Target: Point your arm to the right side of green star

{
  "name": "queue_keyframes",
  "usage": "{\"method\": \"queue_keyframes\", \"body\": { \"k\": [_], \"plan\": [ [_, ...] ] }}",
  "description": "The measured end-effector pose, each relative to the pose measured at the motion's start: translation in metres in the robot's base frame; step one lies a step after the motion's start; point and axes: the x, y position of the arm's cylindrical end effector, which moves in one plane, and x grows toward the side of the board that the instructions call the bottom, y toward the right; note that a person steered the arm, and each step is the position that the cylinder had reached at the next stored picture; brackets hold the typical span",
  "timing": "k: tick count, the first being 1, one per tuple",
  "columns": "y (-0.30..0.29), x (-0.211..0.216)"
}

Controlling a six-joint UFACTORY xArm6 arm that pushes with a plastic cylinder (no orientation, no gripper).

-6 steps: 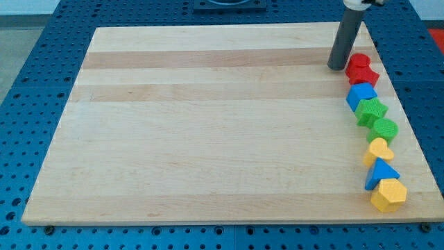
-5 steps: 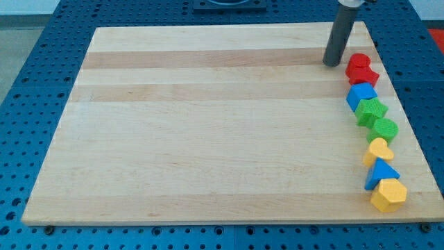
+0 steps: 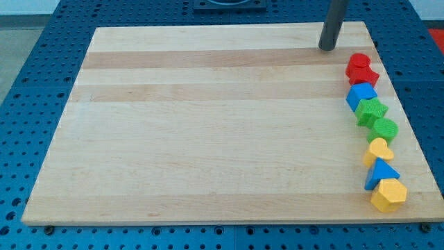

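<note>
The green star (image 3: 371, 110) lies near the board's right edge, in a column of blocks. Above it sit a blue block (image 3: 361, 94) and two red blocks (image 3: 361, 69). Below it are a green block (image 3: 385, 129), a yellow heart-like block (image 3: 379, 150), a blue triangle (image 3: 381, 172) and a yellow hexagon (image 3: 388, 195). My tip (image 3: 327, 48) rests on the board near the view's top right, up and to the left of the red blocks, well above and left of the green star, touching no block.
The wooden board (image 3: 208, 125) lies on a blue perforated table (image 3: 35, 83). The block column runs close along the board's right edge. A dark fixture (image 3: 227, 4) shows at the view's top centre.
My tip has moved up and slightly left, away from the red blocks. No block has moved.
</note>
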Motion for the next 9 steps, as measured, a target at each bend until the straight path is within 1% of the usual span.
{"method": "queue_keyframes", "body": {
  "k": [1, 3, 4, 5, 7, 9],
  "plan": [
    [0.01, 0.0],
    [0.079, 0.0],
    [0.131, 0.003],
    [0.149, 0.015],
    [0.149, 0.083],
    [0.146, 0.16]
  ]
}}
